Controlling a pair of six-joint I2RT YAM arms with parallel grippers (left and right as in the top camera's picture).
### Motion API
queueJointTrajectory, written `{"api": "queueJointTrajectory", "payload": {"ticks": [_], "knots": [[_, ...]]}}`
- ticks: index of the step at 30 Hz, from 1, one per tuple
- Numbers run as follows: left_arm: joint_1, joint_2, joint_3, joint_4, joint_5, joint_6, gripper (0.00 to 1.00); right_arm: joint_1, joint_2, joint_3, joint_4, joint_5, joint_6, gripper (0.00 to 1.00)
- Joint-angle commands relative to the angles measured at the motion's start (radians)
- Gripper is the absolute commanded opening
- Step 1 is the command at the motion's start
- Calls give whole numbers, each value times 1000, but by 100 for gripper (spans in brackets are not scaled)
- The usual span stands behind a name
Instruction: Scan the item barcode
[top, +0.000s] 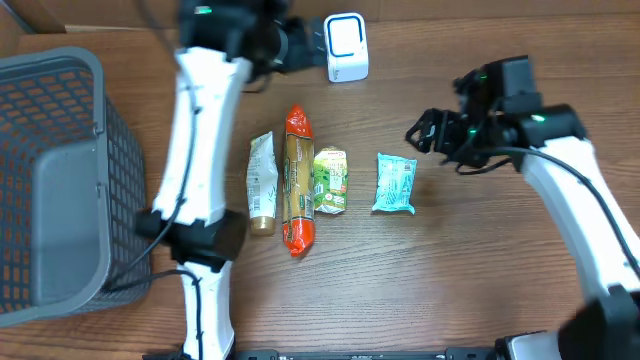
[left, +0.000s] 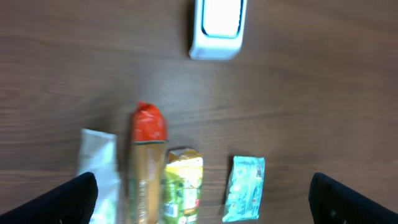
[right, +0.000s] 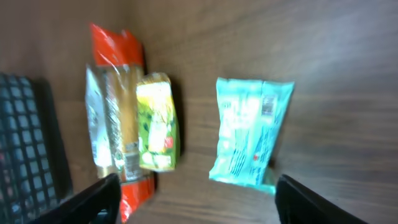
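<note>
Brown wooden tabletop filled the overhead view, with a white scanner at its far edge. Four packets lay in a row well nearer the robot than the scanner, the teal packet last and a little to the scanner's right. The left arm reached far forward, its left gripper just beside the scanner. The right arm bent inward, its right gripper hovering near the teal packet, on the side away from the row. From the left wrist, both fingers stood wide apart with nothing between them — released. From the right wrist, the fingers were also spread and empty, the teal packet below. Picking it up looked like the step in hand: straddle its narrow width, leave the printed panel uncovered — any barcode was too blurred to find — and lift level.
</note>
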Motion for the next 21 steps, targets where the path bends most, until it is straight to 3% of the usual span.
{"api": "queueJointTrajectory", "payload": {"ticks": [1, 3, 13, 21], "knots": [[60, -44, 47, -42, -13, 40, 99, 53, 62, 13, 3, -45, 43, 71], [82, -44, 46, -65, -14, 40, 100, 82, 101, 13, 4, -29, 58, 65], [102, -42, -4, -89, -31, 40, 99, 181, 249, 12, -3, -14, 113, 57], [102, -42, -4, -89, -40, 40, 100, 262, 260, -25, 34, 31, 134, 58]]}}
